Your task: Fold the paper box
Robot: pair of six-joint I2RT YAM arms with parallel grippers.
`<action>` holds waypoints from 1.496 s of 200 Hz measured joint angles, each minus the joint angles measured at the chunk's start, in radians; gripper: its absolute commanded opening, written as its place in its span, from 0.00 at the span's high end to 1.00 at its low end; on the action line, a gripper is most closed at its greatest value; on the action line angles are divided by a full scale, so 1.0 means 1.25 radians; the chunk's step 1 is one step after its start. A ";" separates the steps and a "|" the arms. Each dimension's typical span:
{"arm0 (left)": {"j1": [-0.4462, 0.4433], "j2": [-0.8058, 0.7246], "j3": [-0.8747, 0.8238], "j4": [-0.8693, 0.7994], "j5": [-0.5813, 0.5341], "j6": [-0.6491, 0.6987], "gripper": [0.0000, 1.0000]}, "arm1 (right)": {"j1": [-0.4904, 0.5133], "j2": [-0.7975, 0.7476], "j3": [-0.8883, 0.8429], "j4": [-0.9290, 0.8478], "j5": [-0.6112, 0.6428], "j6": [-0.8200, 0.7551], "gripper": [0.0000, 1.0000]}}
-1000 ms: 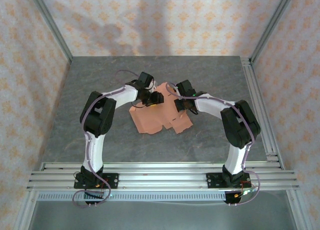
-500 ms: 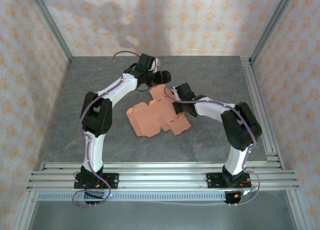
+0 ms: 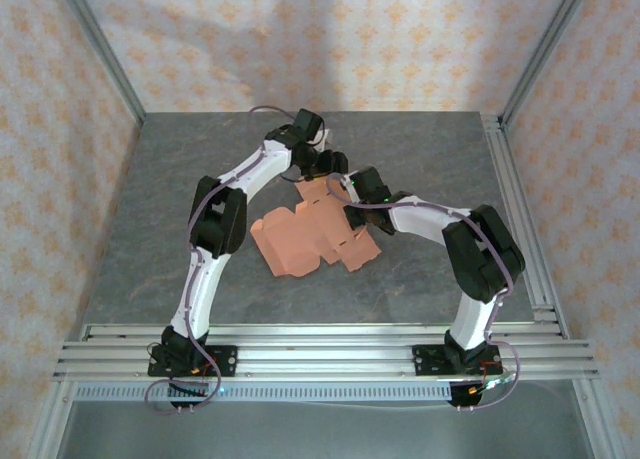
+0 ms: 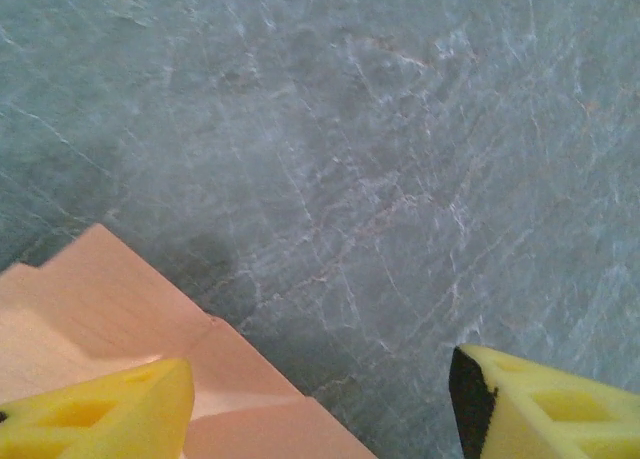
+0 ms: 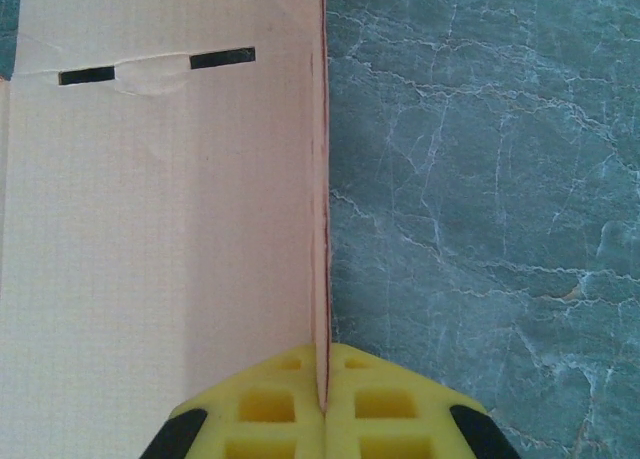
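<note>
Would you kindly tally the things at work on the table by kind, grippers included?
paper box: 1
grippers: 2 (left gripper, right gripper)
Total: 3

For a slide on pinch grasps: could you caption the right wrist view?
Right gripper shut on a thin edge of the salmon paper box, grey marbled table alongside.

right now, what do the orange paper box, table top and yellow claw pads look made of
paper box: thin card, matte salmon, with a faint weave, creases and cut slots.
table top: grey-green with white veins, stone or a marble-look laminate; can't tell which.
right claw pads: matte yellow with moulded grid holes, probably plastic or rubber.
</note>
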 measured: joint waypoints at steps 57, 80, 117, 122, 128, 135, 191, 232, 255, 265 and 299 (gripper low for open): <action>-0.027 -0.032 -0.064 -0.012 0.009 0.008 0.39 | 0.000 0.000 0.000 -0.006 0.012 0.000 1.00; -0.042 -0.053 -0.094 -0.010 0.008 0.004 0.42 | 0.000 -0.001 0.001 -0.006 0.011 -0.002 1.00; -0.045 -0.056 -0.107 0.001 0.016 -0.022 0.47 | 0.000 -0.001 0.001 -0.007 0.010 -0.006 1.00; -0.045 -0.056 -0.107 0.002 0.016 -0.028 0.48 | 0.000 -0.001 0.001 -0.007 0.010 -0.007 1.00; -0.046 -0.056 -0.107 0.004 0.016 -0.035 0.50 | 0.000 -0.001 0.001 -0.007 0.011 -0.007 1.00; -0.046 -0.056 -0.107 0.006 0.016 -0.041 0.52 | 0.000 -0.001 0.001 -0.007 0.012 -0.007 1.00; -0.051 -0.056 -0.108 0.016 0.025 -0.096 0.74 | 0.000 -0.002 0.001 -0.012 0.018 -0.007 1.00; -0.054 -0.056 -0.108 0.020 0.030 -0.104 0.79 | 0.001 -0.002 0.001 -0.018 0.018 -0.009 1.00; -0.054 -0.056 -0.112 0.024 0.029 -0.105 0.65 | 0.001 -0.002 0.001 -0.019 0.019 -0.009 1.00; -0.054 -0.063 -0.123 0.033 0.025 -0.106 0.59 | 0.001 -0.002 0.000 -0.019 0.021 -0.013 1.00; -0.054 -0.131 -0.216 0.075 -0.037 -0.108 0.35 | 0.004 -0.013 0.000 -0.009 0.024 -0.017 1.00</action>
